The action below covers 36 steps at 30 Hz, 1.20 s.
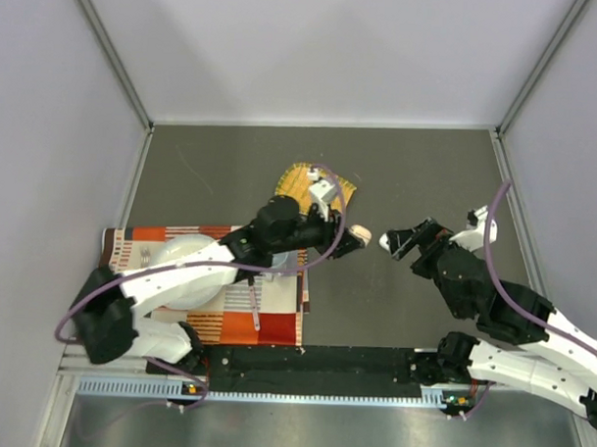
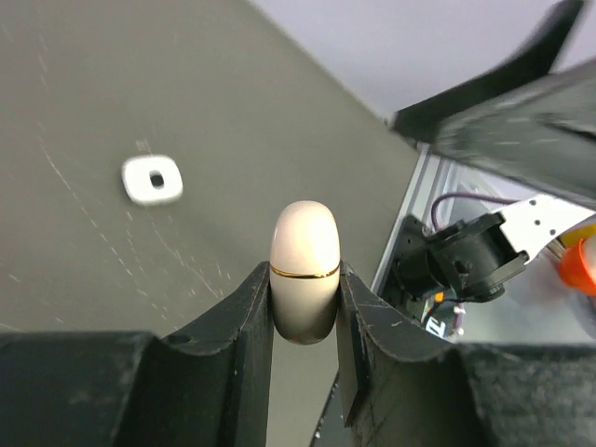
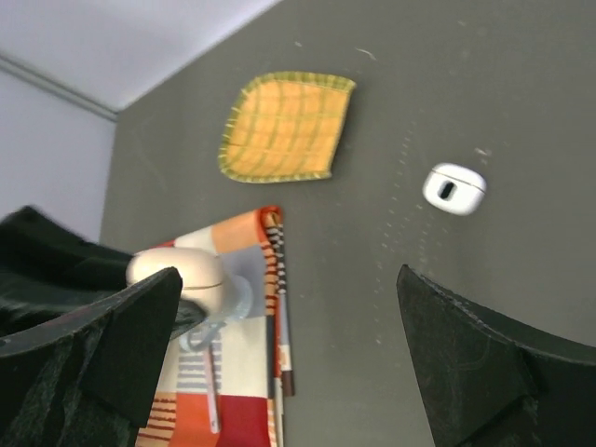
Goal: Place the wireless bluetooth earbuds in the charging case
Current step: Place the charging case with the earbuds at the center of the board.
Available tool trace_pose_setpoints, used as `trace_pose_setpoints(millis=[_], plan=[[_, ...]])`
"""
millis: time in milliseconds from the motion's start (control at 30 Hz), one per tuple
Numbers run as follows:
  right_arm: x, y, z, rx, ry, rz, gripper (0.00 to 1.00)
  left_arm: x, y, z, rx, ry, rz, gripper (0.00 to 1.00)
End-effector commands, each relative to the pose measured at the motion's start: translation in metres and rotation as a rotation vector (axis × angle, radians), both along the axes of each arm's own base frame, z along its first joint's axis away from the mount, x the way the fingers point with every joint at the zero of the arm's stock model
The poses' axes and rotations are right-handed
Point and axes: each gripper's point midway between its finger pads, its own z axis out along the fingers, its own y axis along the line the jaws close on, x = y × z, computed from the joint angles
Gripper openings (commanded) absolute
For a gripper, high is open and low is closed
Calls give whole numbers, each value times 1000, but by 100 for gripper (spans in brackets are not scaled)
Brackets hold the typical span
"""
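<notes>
Between left end effector (image 2: 304, 321) fingers, cream case (image 2: 304, 268) half hidden, closed

The case (image 2: 304, 270) is cream with a thin gold line, the mat (image 3: 287, 128) at 12 o'clock is yellow with green edges, the cloth (image 1: 275, 326) is orange, red and white, and the table (image 1: 418, 179) is dark grey.

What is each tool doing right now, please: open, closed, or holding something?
Left tool: closed on the cream case, which looks shut.
Right tool: open, holding nothing.
</notes>
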Motion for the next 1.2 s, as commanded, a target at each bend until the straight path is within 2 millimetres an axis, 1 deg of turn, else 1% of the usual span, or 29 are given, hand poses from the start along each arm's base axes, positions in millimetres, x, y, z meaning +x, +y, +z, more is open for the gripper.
trace_pose_setpoints(millis=[0, 67, 100, 133, 167, 200, 233, 267, 300, 333, 367, 433, 467, 500, 600, 633, 667, 700, 800, 833, 900, 1000, 1100, 1133, 1167], plan=[[-5, -42, -10, 71, 33, -169, 99, 7, -39, -33, -33, 264, -31, 0], [-11, -60, -7, 101, 17, -206, 99, 15, -45, -45, -52, 311, 4, 0], [-12, -66, -4, 107, 9, -215, 99, 20, -52, -60, -40, 332, 12, 0], [-16, -75, -1, 123, -5, -223, 99, 23, -60, -59, -43, 350, -5, 0], [-17, -81, 1, 116, -19, -236, 99, 24, -65, -66, -25, 381, -13, 0], [-18, -85, 4, 124, -29, -238, 99, 27, -72, -86, 15, 420, -11, 0], [-20, -90, 7, 129, -40, -239, 99, 28, -80, -85, 12, 426, -35, 0], [-21, -93, 8, 116, -49, -239, 99, 30, -84, -90, 12, 458, -27, 0], [-22, -94, 10, 117, -55, -237, 99, 34, -88, -109, 31, 490, -14, 0], [-23, -96, 12, 121, -59, -234, 99, 38, -94, -110, 23, 494, -10, 0], [-24, -96, 13, 118, -60, -225, 99, 41, -96, -127, 46, 521, 1, 0], [-25, -97, 15, 117, -63, -217, 99, 43, -100, -138, 54, 551, 10, 0], [-26, -96, 14, 115, -61, -209, 99, 45, -101, -150, 69, 573, 22, 0], [-25, -95, 13, 109, -60, -207, 99, 45, -101, -156, 75, 586, 29, 1], [-26, -95, 12, 102, -58, -198, 99, 45, -98, -180, 101, 635, 65, 1], [-26, -95, 12, 101, -58, -196, 99, 44, -97, -183, 105, 648, 70, 2], [-26, -94, 12, 103, -57, -193, 99, 44, -96, -190, 115, 658, 77, 4], [-26, -94, 12, 102, -57, -195, 99, 44, -96, -193, 120, 661, 81, 10], [-26, -94, 11, 96, -56, -196, 99, 46, -92, -206, 160, 675, 110, 15], [-26, -94, 10, 96, -55, -198, 99, 46, -91, -208, 174, 672, 113, 21], [-25, -93, 8, 97, -51, -198, 99, 45, -87, -217, 211, 687, 130, 28], [-25, -92, 6, 100, -47, -200, 99, 47, -81, -224, 245, 682, 154, 38], [-24, -91, 5, 106, -44, -204, 99, 47, -77, -229, 278, 675, 158, 42], [-24, -91, 5, 103, -43, -204, 99, 46, -72, -233, 305, 679, 167, 45], [-24, -91, 6, 104, -45, -205, 99, 46, -70, -234, 316, 674, 175, 58]])
